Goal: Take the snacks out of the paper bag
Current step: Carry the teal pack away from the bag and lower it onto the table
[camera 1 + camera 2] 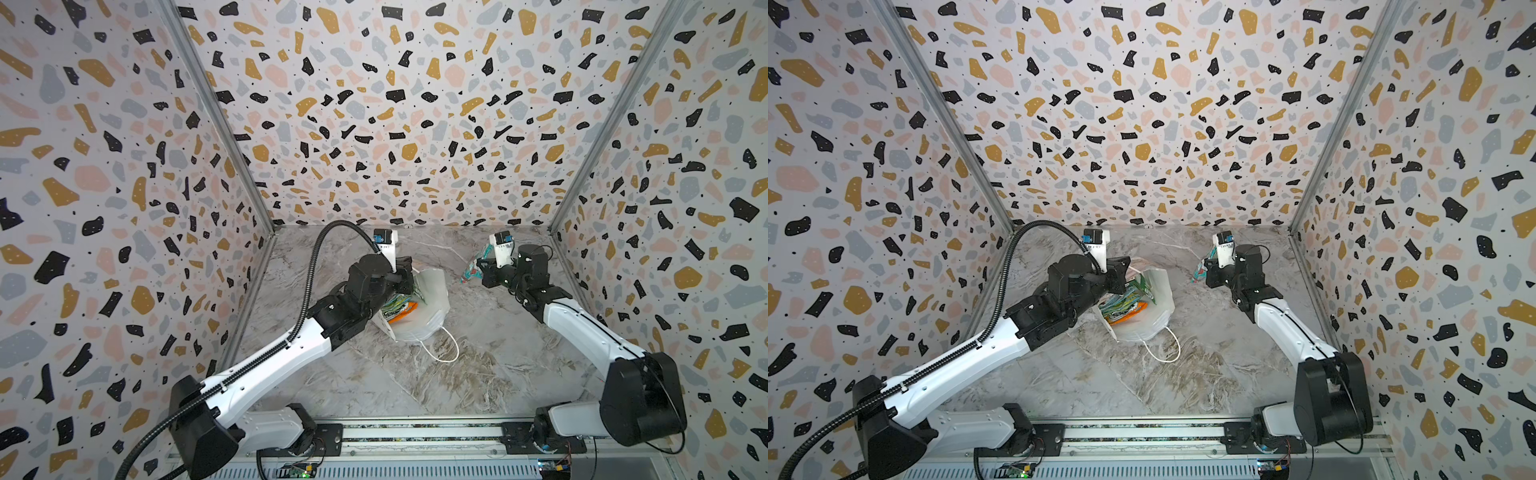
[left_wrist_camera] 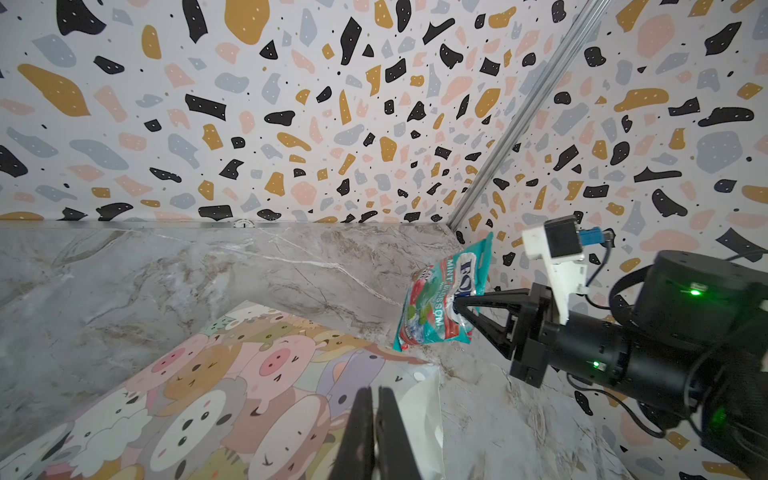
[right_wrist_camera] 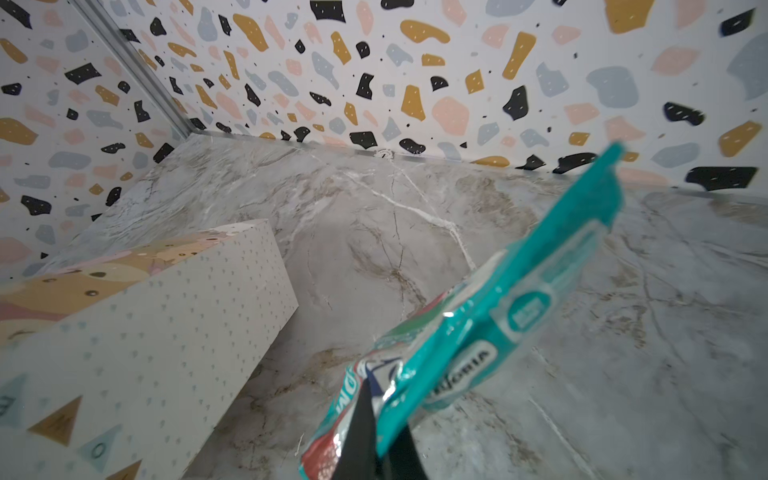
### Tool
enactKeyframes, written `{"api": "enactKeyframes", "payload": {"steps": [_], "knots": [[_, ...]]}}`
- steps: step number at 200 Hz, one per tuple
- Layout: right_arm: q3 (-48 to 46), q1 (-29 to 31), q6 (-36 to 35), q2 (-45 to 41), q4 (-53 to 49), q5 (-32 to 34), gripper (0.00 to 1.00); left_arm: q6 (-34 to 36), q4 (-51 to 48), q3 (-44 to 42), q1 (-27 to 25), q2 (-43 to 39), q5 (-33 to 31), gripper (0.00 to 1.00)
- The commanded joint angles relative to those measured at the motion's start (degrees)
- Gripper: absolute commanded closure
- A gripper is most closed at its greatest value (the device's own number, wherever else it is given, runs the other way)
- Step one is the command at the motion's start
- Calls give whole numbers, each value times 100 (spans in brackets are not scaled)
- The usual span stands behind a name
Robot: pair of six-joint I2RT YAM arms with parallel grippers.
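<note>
- Extraction under way: right gripper [image 2: 457, 305] pinches a teal packet [image 2: 436, 303] in the air, at two o'clock from the bag [image 1: 434, 291].
- left gripper [image 2: 376, 415], jaws pressed together, seems to clamp the bag's rim; more snacks [image 1: 399, 309] wait inside.
- Next up, likely: lower, release, reach back in.

snacks [image 1: 401, 309] in paper bag [image 1: 434, 297] — one packet [image 1: 473, 268] right

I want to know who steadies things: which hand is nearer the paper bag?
Left. The left hand is closed on the paper bag at its rim. The right hand is apart from the bag, to its right in both top views, holding a teal-red packet.
</note>
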Motion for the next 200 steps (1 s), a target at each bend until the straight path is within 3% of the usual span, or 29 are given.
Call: {"api": "enactKeyframes", "payload": {"steps": [1,19,65,150,200], "knots": [[200,-157,165,330,1246,-1091,100,92,121,-101,-23,-87,-78,100],[355,-322,238,903,1549,-1661,100,74,119,-98,-18,-68,-59,100],[772,-481,334,2033,1753,-2116,100,92,96,-109,-23,-43,-94,100],[1026,-540,282,2887,925,-1102,100,125,88,-75,-23,-21,-89,100],[1263,-503,358,3197,815,-1010,100,133,42,-43,-17,-16,-85,100]]}}
